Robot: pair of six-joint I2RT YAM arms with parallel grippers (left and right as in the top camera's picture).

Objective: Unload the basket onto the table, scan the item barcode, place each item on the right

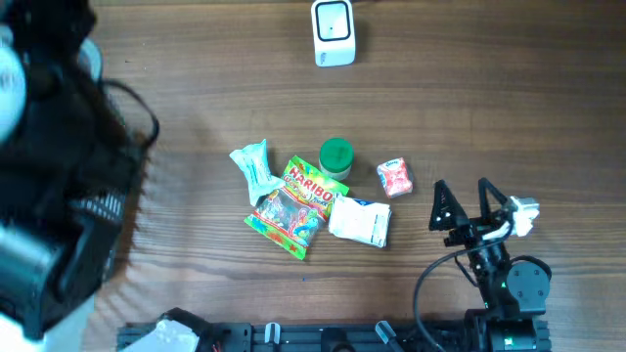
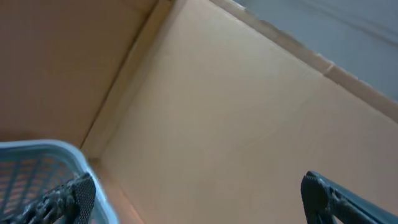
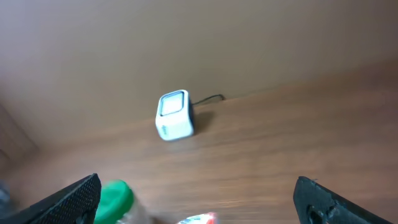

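The white barcode scanner (image 1: pixel 334 32) stands at the table's far edge and shows in the right wrist view as the scanner (image 3: pixel 174 115). Mid-table lie a Haribo bag (image 1: pixel 293 205), a green-capped bottle (image 1: pixel 335 156), a small red-and-white packet (image 1: pixel 394 177), a white pouch (image 1: pixel 361 221) and a white-green wrapper (image 1: pixel 252 168). My right gripper (image 1: pixel 462 191) stands open and empty just right of the pile; between its fingers (image 3: pixel 74 196) I see the green cap (image 3: pixel 115 198). My left gripper (image 2: pixel 199 199) is open and empty, facing a cardboard wall.
The left arm (image 1: pixel 59 176) looms large and blurred over the table's left edge. In the left wrist view a brown cardboard box wall (image 2: pixel 217 112) fills the frame, with a light blue basket rim (image 2: pixel 43 148) at lower left.
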